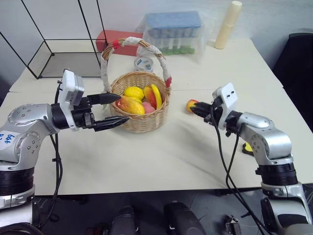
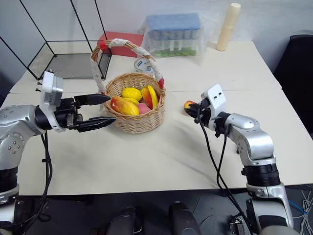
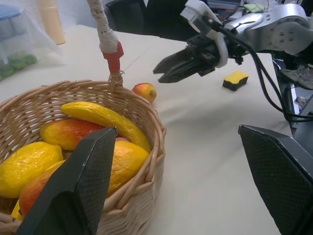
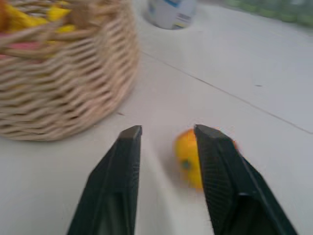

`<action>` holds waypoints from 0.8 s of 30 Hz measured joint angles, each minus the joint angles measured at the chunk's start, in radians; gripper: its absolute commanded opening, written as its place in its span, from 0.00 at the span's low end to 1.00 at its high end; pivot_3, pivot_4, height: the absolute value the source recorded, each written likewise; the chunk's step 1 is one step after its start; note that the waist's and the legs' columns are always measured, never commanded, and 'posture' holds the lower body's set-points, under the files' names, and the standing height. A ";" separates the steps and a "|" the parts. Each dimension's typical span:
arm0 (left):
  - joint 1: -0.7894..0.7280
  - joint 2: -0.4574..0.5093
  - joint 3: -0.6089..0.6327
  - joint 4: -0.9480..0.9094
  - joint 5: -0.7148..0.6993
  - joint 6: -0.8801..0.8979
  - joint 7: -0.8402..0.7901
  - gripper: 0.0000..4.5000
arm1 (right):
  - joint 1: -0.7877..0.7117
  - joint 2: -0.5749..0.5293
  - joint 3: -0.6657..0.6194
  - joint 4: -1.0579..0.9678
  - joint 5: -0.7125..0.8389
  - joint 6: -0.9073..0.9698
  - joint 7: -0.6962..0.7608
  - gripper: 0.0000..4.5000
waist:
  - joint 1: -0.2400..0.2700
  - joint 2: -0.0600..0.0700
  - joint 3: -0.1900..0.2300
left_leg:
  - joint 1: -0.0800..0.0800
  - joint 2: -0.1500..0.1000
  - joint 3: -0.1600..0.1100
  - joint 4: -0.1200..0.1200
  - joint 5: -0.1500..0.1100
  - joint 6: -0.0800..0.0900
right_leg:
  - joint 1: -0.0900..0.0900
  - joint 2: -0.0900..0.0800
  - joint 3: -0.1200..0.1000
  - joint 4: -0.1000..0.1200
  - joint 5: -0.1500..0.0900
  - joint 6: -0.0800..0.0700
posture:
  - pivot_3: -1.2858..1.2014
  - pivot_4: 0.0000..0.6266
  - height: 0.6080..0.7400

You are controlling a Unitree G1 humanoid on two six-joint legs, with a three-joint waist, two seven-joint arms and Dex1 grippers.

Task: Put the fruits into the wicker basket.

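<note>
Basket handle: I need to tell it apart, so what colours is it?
White cloth wrap with red ends on the wicker basket's handle, clearest in the left eye view.

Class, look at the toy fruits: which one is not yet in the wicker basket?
The small red-and-yellow apple: it lies on the table beside the right gripper; the others sit inside the wicker basket.

Pale cream tabletop [image 1: 195,147] with a seam across the middle, backed by a white wall [image 1: 58,14]. Evenly, softly lit. Dark chair [image 1: 298,63] at right; dark floor [image 1: 146,205] below the near edge.
</note>
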 measured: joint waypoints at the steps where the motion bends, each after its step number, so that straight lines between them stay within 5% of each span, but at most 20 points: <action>1: -0.006 -0.002 -0.002 0.000 0.000 0.000 0.001 0.93 | -0.014 0.000 0.001 0.031 -0.013 -0.018 -0.003 0.63 | 0.000 0.000 0.000 | 0.000 0.000 0.000 0.000 0.000 0.000 | 0.000 0.000 0.000 0.000 0.000 0.000 | 0.52 0.24 1.00; 5: -0.037 -0.011 -0.015 -0.008 -0.004 0.000 -0.007 0.93 | -0.081 0.030 0.021 0.189 -0.054 -0.070 0.001 0.92 | -0.004 0.000 0.000 | 0.000 0.000 0.000 0.000 0.000 0.000 | 0.000 0.000 0.000 0.000 0.000 0.000 | 0.52 0.24 1.00; 19: -0.070 -0.019 -0.059 -0.049 -0.004 -0.001 -0.031 0.93 | -0.224 0.146 0.061 0.566 -0.147 -0.222 0.032 0.92 | -0.006 0.000 0.000 | 0.000 0.000 0.001 0.001 0.000 0.000 | -0.001 0.000 0.000 0.001 0.000 0.000 | 0.52 0.24 1.00; 24: -0.075 -0.022 -0.066 -0.049 -0.004 -0.001 -0.030 0.93 | -0.250 0.151 0.070 0.637 -0.185 -0.286 0.023 0.62 | -0.006 0.000 0.000 | 0.000 0.001 0.001 0.001 0.000 0.000 | -0.001 0.000 0.000 0.002 0.000 0.000 | 0.52 0.24 1.00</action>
